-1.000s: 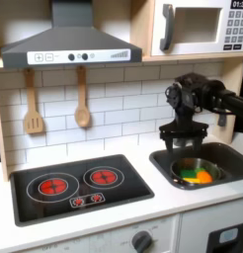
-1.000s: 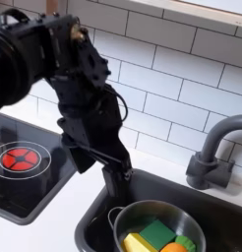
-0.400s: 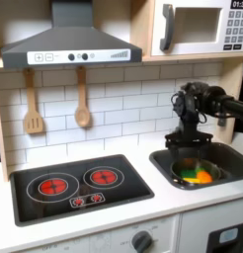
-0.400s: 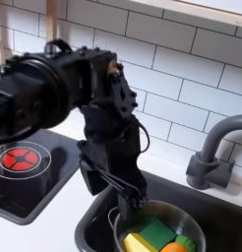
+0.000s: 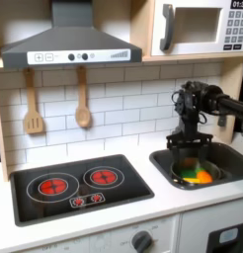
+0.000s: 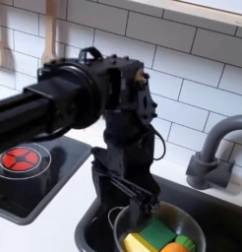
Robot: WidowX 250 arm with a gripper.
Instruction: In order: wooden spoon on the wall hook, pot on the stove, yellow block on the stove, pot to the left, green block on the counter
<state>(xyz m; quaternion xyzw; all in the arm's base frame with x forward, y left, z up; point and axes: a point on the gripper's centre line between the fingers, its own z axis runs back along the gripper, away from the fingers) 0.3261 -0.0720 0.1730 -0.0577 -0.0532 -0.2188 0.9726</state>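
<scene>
Where claw nears pot rim, sink roomy

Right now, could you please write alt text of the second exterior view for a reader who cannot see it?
A black robot arm reaches down into a sink, its gripper at the rim of a metal pot that holds coloured blocks. A grey tap stands on the right and a stove lies on the left.

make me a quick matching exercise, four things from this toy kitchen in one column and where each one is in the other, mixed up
Things:
1. wooden spoon
2. pot
3. faucet
4. microwave

Places:
A. in the sink, under the gripper
B. top right of the first exterior view
C. hanging on the tiled wall
D. on the counter behind the sink

Pairs: 1-C, 2-A, 3-D, 4-B
</scene>
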